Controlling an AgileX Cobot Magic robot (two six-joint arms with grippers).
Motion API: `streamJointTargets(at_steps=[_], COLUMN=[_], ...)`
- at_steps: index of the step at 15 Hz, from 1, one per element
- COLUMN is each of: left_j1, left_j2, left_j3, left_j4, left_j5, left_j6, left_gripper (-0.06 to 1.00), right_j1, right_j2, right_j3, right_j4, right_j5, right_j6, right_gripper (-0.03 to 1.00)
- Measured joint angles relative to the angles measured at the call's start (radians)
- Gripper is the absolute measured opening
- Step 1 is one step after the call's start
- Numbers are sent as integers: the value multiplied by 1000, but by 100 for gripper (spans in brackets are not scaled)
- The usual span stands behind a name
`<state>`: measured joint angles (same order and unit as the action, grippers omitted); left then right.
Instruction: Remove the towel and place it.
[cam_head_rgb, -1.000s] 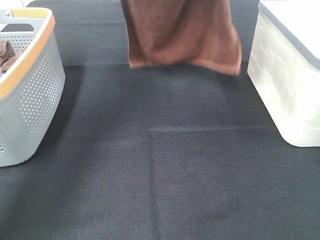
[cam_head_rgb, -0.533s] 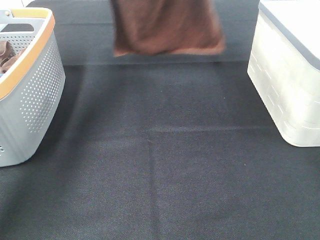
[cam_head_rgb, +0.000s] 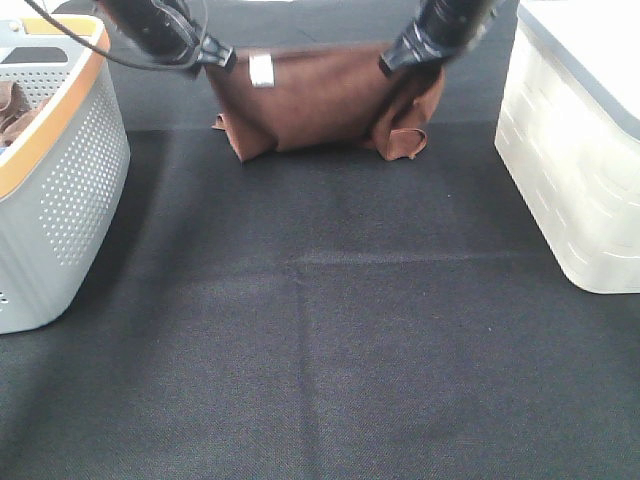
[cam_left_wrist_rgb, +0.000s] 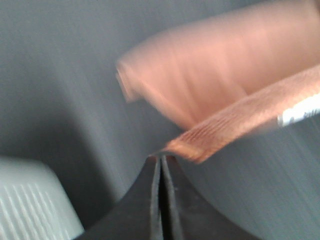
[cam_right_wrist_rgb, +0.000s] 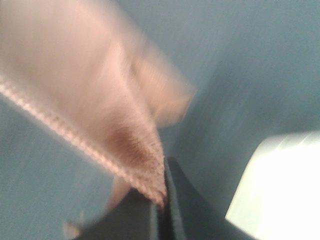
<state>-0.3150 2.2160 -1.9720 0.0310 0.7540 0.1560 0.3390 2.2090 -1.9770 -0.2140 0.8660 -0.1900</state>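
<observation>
Between both fingers (cam_head_rgb: 222, 56), brown terry towel (cam_head_rgb: 320, 100), stretched out

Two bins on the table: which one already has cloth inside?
The grey perforated basket with the orange rim at the left; brown cloth shows inside it. The white bin at the right shows no cloth from here.
</observation>
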Motion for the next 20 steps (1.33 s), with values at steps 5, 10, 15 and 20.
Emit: streamJointTargets(at_steps=[5,10,15,20], left_j1=[-3,-5,-6,-22], left_j2=[-51,-51,-94,-113], left_j3=[0,0,176,342], left_j4=[-84,-144,-191,-214], left_j5=[345,454,456,456], left_j6=[1,1,0,-37], left_gripper=[0,0,0,0], right_j1=[0,0,1,1], right_j2=[0,-1,-37,-72], right_j3=[-1,-2,165,296], right_j4=[175,249,302,338], right_j5=[290,345,348,349], right_j6=[13,35,59,73], right_gripper=[0,0,0,2])
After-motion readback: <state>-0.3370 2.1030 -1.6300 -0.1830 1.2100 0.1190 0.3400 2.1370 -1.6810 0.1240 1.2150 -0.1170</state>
